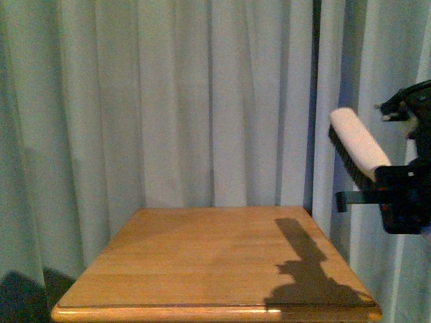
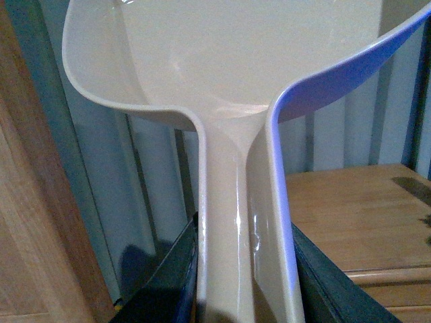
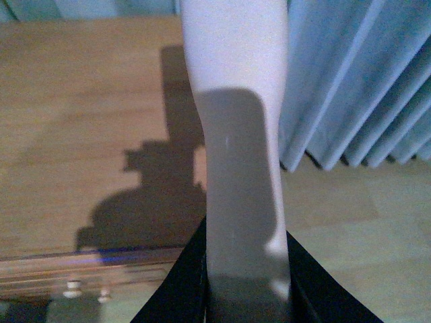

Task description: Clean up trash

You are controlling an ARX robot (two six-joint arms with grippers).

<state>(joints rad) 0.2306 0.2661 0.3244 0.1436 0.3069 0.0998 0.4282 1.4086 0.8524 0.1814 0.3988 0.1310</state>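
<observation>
No trash shows in any view. My right gripper (image 1: pixel 397 195) is shut on the brush (image 1: pixel 357 145), a pale pink handle with dark bristles, held in the air past the right edge of the wooden table (image 1: pixel 215 262). In the right wrist view the brush handle (image 3: pixel 236 134) runs out from the gripper (image 3: pixel 246 289) over the table's edge. My left gripper (image 2: pixel 246 296) is shut on the handle of the beige dustpan (image 2: pixel 222 60), whose scoop looks empty. The left arm is out of the front view.
Pale curtains (image 1: pixel 202 101) hang behind and beside the table. The brush and gripper cast a shadow (image 1: pixel 310 269) on the table's right front part. The light floor (image 3: pixel 350 222) shows to the table's right. A wooden panel (image 2: pixel 27 222) stands beside the left gripper.
</observation>
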